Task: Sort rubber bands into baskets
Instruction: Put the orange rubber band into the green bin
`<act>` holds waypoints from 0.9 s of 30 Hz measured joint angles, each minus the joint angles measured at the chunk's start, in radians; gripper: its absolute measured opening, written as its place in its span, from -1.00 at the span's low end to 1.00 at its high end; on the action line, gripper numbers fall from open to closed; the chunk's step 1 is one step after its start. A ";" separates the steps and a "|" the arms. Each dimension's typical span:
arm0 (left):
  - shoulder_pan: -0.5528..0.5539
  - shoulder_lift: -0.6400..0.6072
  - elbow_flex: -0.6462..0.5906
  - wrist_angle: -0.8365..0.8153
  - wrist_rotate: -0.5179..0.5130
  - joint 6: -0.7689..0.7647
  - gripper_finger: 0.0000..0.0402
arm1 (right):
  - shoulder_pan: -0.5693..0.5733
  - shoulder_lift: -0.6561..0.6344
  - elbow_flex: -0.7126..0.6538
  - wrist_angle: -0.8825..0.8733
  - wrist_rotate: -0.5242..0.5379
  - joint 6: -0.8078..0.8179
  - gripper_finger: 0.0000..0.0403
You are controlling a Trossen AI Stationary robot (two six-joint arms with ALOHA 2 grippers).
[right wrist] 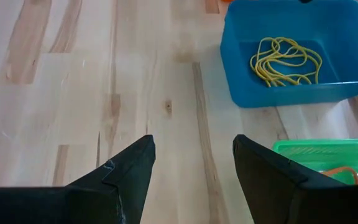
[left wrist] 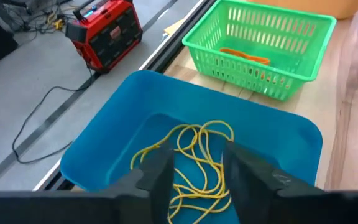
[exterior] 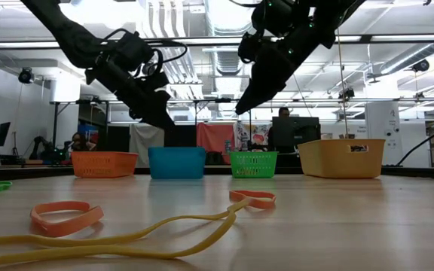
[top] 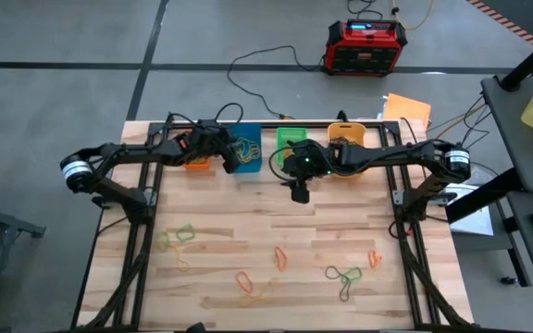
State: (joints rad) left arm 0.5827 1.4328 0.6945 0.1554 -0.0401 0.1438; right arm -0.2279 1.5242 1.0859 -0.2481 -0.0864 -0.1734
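The left arm reaches in from the table's left edge, its left gripper hanging above the blue basket with the fingers a little apart and nothing between them — a tangle of yellow rubber bands lies in the basket below. The right arm stretches across from the right side, bent at the elbow; the right gripper points down at bare wood in front of the green basket, fingers half open and empty. An orange band lies in the green basket. More loose bands lie scattered on the near half of the table.
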 joint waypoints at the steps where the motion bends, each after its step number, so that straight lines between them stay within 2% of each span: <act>1: 0.000 0.000 0.000 -0.003 0.000 -0.003 -0.34 | 0.000 0.000 0.000 0.000 0.000 0.005 0.05; 5: -0.014 -0.004 0.000 -0.020 -0.001 0.006 -0.15 | 0.001 0.000 -0.001 -0.003 0.000 0.045 0.05; 8: -0.041 -0.013 0.000 -0.019 -0.001 0.012 -0.08 | 0.007 0.000 -0.008 -0.009 -0.001 0.080 0.05; 16: -0.178 -0.096 0.000 -0.041 -0.002 0.031 -0.12 | 0.070 0.001 -0.034 -0.009 -0.026 0.098 0.05; 27: -0.431 -0.383 -0.001 -0.192 -0.001 -0.002 -0.16 | 0.293 0.011 -0.045 0.004 -0.007 0.106 -0.03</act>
State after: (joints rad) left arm 0.1519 1.0499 0.6937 -0.0365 -0.0415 0.1416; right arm 0.0651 1.5348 1.0405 -0.2440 -0.0936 -0.0672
